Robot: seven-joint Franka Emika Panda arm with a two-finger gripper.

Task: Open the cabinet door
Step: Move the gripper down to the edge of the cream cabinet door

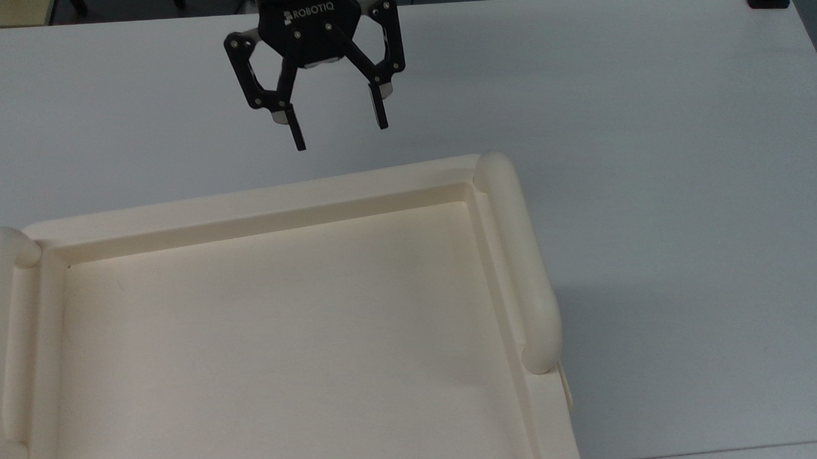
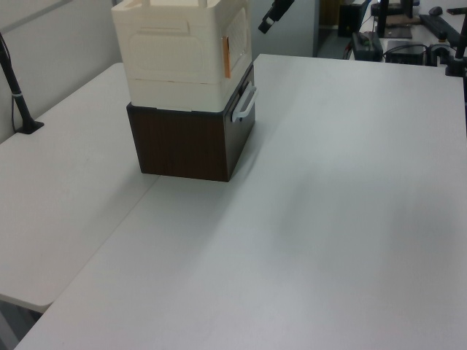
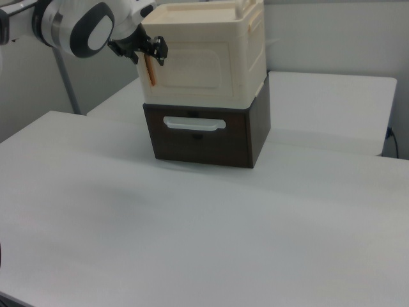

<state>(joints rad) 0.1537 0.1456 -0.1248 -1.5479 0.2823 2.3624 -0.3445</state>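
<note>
Our gripper hangs in the air with its two fingers spread wide and nothing between them; in the top view it is just above the cream cabinet's upper edge. In the right view we see it close beside the cabinet's front, at the right view's left, near an orange strip on that corner.

We judge that we are in the approach step: the door is not yet touched. The cabinet door is the cream front panel with the rounded frame, which sits above a dark brown drawer box with a white bar handle (this handle belongs to the drawer, not to our door). In the left view the door faces the left view's right.

For the next move we must bring the fingers to the door's own handle or free edge, which we cannot see clearly, and then close and pull outward.
</note>
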